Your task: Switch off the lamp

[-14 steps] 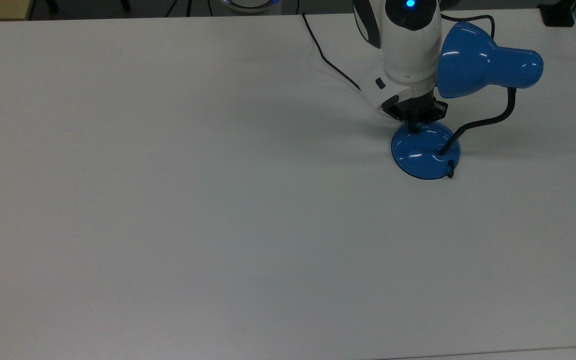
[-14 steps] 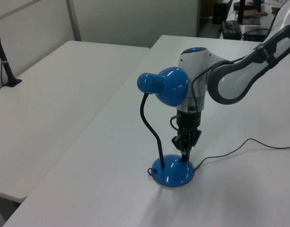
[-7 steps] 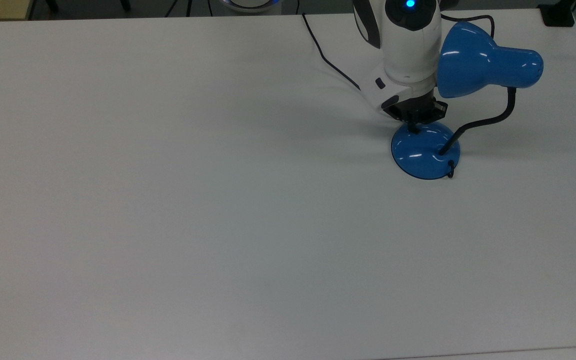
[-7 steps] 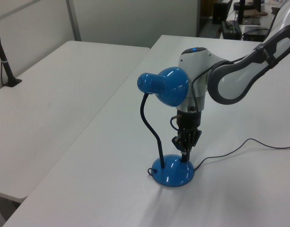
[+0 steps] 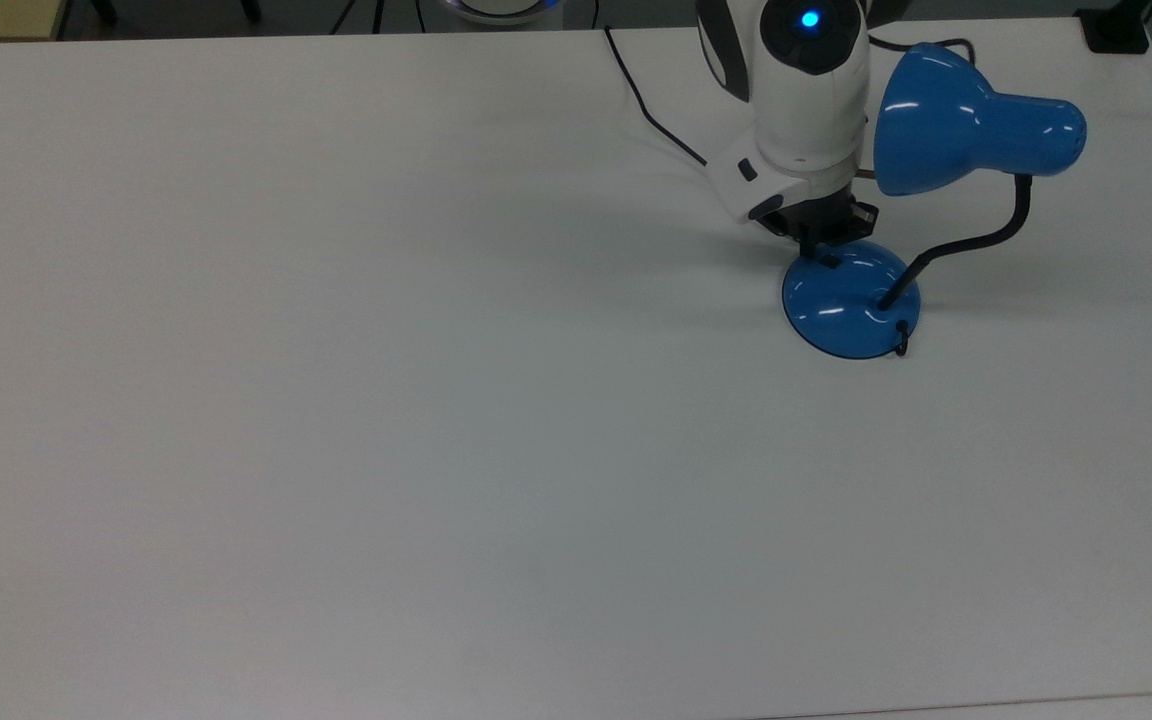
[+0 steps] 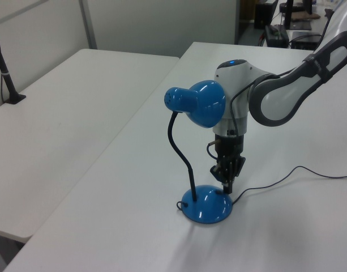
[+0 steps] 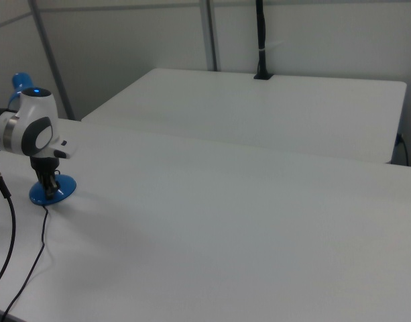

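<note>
- Since the earlier frame the pincer (image 5: 820, 250) has sunk slightly and shifted toward the top view's left.
- Glossy blue desk lamp (image 5: 851, 298) with cone shade and black gooseneck stands at the top view's upper right, on the white surface (image 5: 436, 400).
- Pincer fingers look pressed together, holding nothing, probably to poke the base switch.
- Thin black cord (image 6: 286, 178) trails away behind.
</note>
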{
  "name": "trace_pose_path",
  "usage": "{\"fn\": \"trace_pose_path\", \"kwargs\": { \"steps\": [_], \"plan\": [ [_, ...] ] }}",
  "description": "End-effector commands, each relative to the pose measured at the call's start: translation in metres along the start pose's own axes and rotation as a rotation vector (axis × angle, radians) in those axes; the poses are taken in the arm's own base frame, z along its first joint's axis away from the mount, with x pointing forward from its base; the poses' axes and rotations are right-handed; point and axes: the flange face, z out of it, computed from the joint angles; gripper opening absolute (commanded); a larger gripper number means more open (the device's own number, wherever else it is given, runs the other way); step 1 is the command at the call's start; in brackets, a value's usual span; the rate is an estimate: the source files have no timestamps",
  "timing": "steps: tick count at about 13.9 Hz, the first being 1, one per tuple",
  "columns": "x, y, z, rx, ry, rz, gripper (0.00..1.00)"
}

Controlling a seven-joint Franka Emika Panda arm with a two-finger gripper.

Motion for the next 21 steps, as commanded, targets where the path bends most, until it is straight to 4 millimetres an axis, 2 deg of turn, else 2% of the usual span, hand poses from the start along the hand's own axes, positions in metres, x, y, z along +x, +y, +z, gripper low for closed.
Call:
{"fn": "trace_pose_path", "kwargs": {
  "steps": [1,4,7,10,11,14,15,18,21],
  "plan": [
    [0.003,0.031,0.001,-0.069,-0.064,0.021,0.0],
    [0.008,0.053,-0.04,-0.099,-0.116,-0.003,0.0],
    [0.012,0.097,-0.112,-0.11,-0.173,-0.124,0.0],
    [0.024,0.148,-0.172,-0.093,-0.169,-0.178,0.0],
    [0.022,0.17,-0.202,-0.124,-0.142,-0.238,0.0],
    [0.024,0.204,-0.258,-0.194,-0.116,-0.334,0.2],
    [0.032,0.216,-0.285,-0.193,-0.08,-0.328,0.4],
    [0.046,0.242,-0.326,-0.179,-0.007,-0.341,0.98],
    [0.051,0.25,-0.35,-0.239,0.036,-0.451,1.0]
  ]
}}
